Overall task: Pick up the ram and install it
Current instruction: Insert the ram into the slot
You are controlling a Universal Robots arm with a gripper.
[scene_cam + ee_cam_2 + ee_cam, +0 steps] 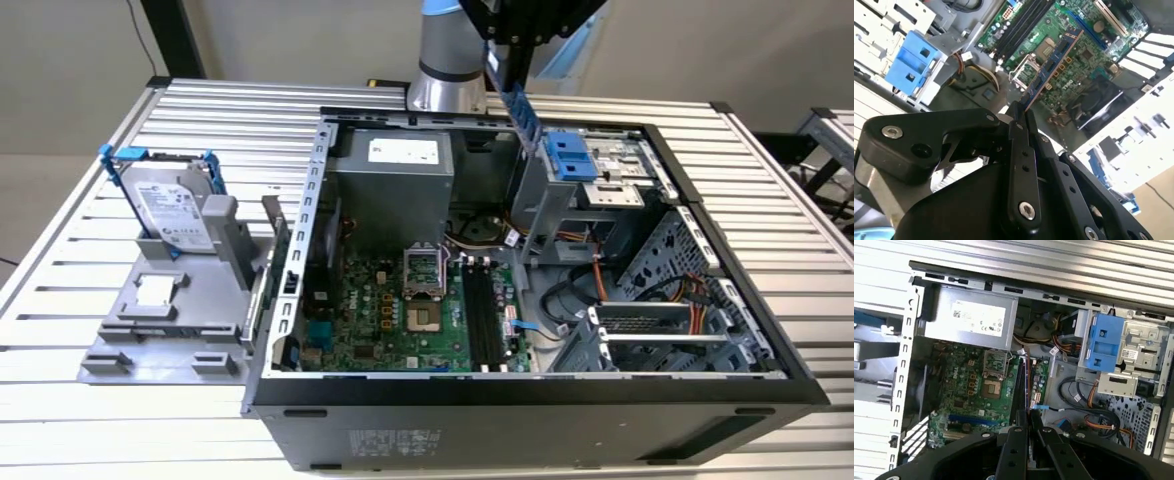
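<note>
My gripper [513,42] hangs above the back of the open computer case [534,395], shut on the ram [518,102]. The ram is a thin dark-blue stick that points down and tilts toward the exterior view's right, clear of the case parts. In the second wrist view the ram [1053,60] juts out from between my gripper [1021,112] fingers, over the green motherboard [1089,50]. In the first wrist view I see the ram [1024,385] edge-on beyond my gripper [1027,421]. The long black memory slots [483,320] lie on the motherboard well below the stick.
A silver hard drive [174,205] in a blue frame stands on a grey holder [160,330] at the exterior view's left. Inside the case are the power supply [394,165], the processor socket [420,285], a blue drive latch [570,155] and loose cables [601,290].
</note>
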